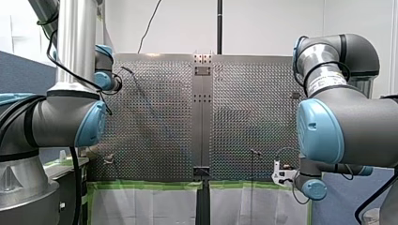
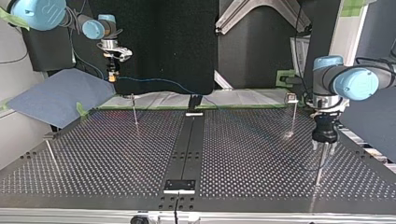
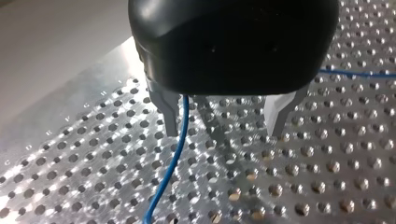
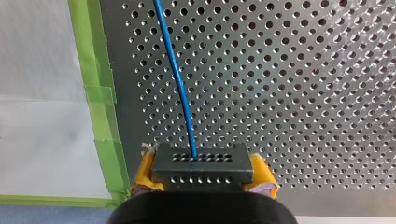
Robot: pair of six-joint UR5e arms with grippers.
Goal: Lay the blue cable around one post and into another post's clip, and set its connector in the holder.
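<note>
In my right tool (image 4: 204, 179), connector (image 4: 203, 164) clamped; my left tool (image 3: 224, 128) apart, perhaps straddling cable (image 3: 175, 157).

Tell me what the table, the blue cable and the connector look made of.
The table looks like bare metal, perhaps aluminium: it glints brightly around its punched holes. The blue cable has a smooth, slightly glossy jacket, likely plastic insulation. The connector is a dark grey matte block with rows of small holes; plastic or coated metal, I cannot tell.
</note>
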